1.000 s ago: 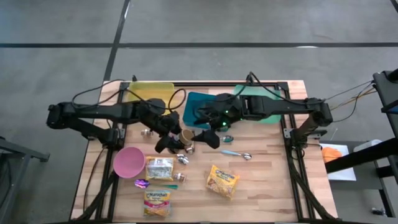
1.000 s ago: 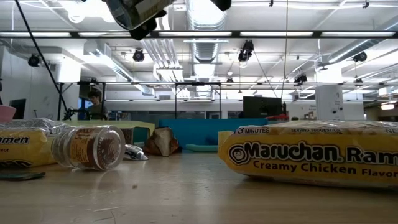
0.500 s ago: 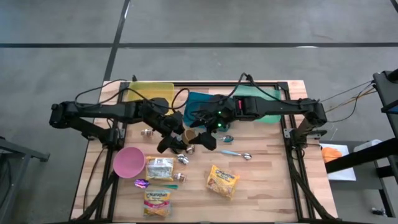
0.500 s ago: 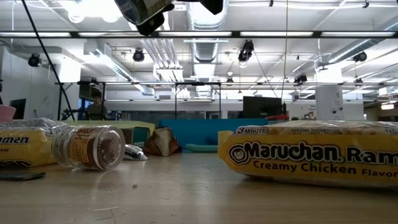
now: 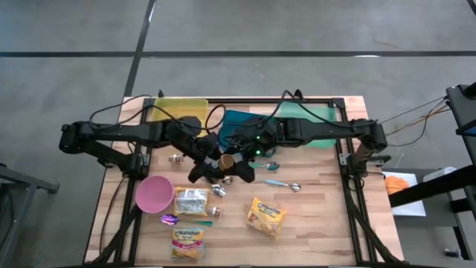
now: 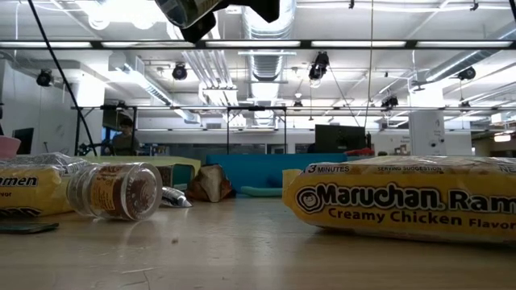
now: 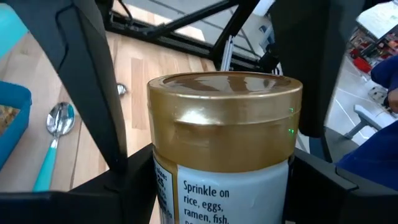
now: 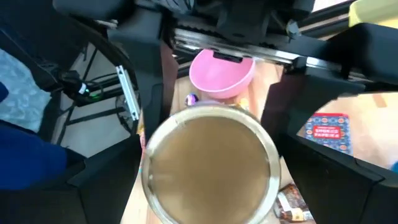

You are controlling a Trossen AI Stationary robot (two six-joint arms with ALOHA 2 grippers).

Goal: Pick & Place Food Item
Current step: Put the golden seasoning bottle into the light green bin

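Observation:
A seasoning jar [image 7: 225,168] with a gold lid [image 8: 208,163] and a white label hangs above the table's middle, clear of it. My left gripper [image 5: 210,161] is shut on it; the lid end points toward the right arm. My right gripper [image 5: 238,165] is open, with one finger on either side of the lid [image 7: 225,106]. I cannot tell whether those fingers touch it. The low view shows the jar [image 6: 187,11] and a dark gripper at the top edge. My left gripper pinches the jar's labelled body [image 7: 186,193] between its two fingers [image 7: 127,183], one on each side. The fingers run along the jar, slanting a little downward from the table's left. The jar is lifted clear, lying along the fingers with its lid end away from the wrist.
On the table lie a pink bowl [image 5: 153,193], three ramen packets [image 5: 191,201] [image 5: 266,217] [image 5: 187,243], three spoons [image 5: 282,184], small jars [image 5: 176,158] and a lying jar [image 6: 113,191]. A yellow tray [image 5: 178,109], teal bin [image 5: 236,123] and green tray [image 5: 309,113] stand at the back.
My right gripper has gone toward the table's left and a little down, toward the held jar, and its open fingers now stand around the lid. The jar has stayed aloft in my left gripper.

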